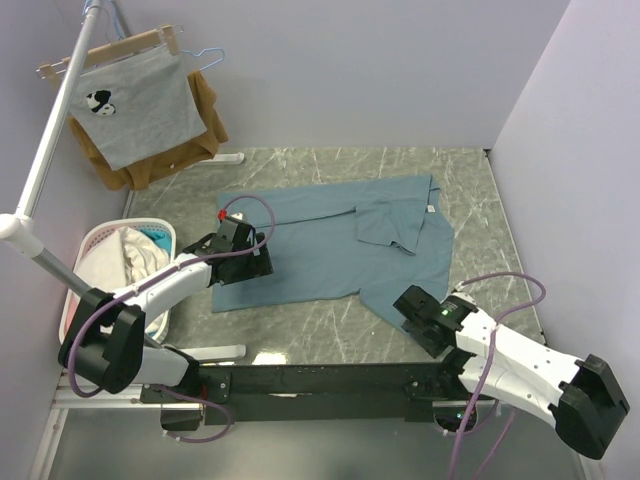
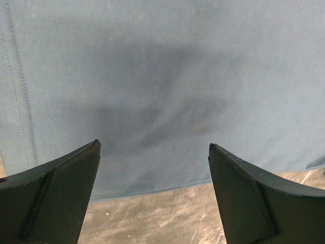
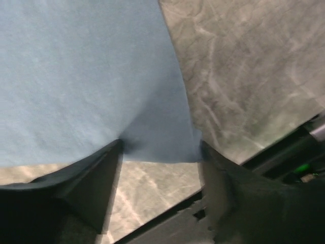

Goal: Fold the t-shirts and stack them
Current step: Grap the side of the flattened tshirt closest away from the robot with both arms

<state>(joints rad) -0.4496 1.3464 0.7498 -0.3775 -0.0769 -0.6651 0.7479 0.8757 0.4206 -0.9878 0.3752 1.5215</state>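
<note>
A large teal-blue t-shirt (image 1: 330, 240) lies spread on the marble table, with one sleeve folded over near its neck label. My left gripper (image 1: 250, 262) hovers open over the shirt's left part. In the left wrist view its fingers (image 2: 154, 145) straddle the cloth (image 2: 162, 76) just above the hem, with nothing between them. My right gripper (image 1: 412, 305) is at the shirt's near right corner. In the right wrist view that corner (image 3: 157, 137) sits between the two fingertips of my right gripper (image 3: 161, 143), which stand apart on either side of it.
A white laundry basket (image 1: 90, 240) holding more clothes stands at the left edge. Behind it a grey printed shirt (image 1: 140, 105) and a brown garment (image 1: 120, 170) hang from a rack pole (image 1: 45, 150). The black base rail (image 1: 320, 380) runs along the near edge.
</note>
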